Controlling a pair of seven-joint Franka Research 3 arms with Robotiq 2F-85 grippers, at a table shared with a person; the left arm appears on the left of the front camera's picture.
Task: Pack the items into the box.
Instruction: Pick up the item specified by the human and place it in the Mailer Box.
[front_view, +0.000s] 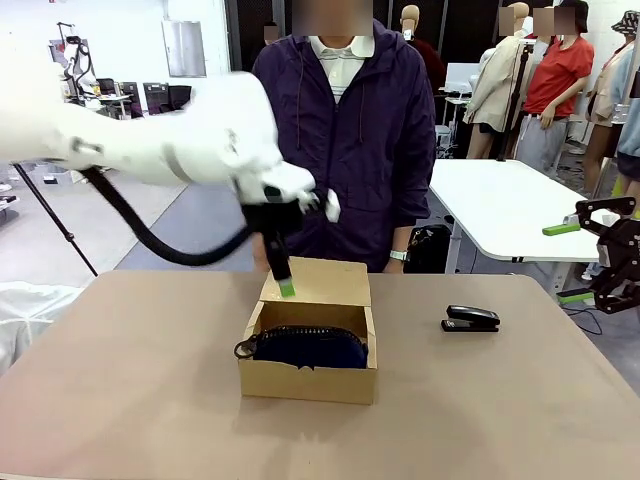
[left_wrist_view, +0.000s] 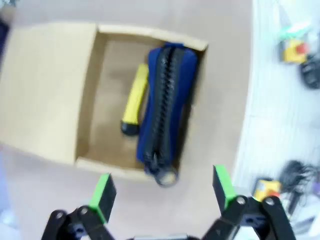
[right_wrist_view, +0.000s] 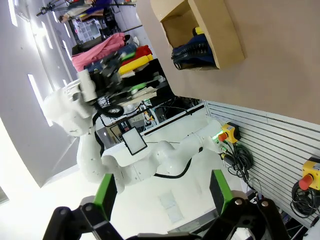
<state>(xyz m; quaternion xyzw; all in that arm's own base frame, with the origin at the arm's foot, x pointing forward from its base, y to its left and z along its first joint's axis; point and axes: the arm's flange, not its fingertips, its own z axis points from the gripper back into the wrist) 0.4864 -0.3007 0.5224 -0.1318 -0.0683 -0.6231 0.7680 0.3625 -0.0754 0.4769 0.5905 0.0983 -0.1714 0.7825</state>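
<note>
The small brown cardboard box (front_view: 305, 380) holds the soft navy-blue zippered pouch (front_view: 310, 348) at its near side and the slim yellow utility knife (left_wrist_view: 136, 97) just behind. I see my left gripper (left_wrist_view: 162, 189) above it, empty and spread wide. The right gripper (front_view: 568, 262), off to the right, is spread too.

Front, overhead, oblique views; common box (front_view: 308, 385)

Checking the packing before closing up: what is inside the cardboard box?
In the box, a navy zippered pouch lies along one side, with the yellow utility knife beside it on the box floor. Anything under the pouch is covered and cannot be seen.
</note>
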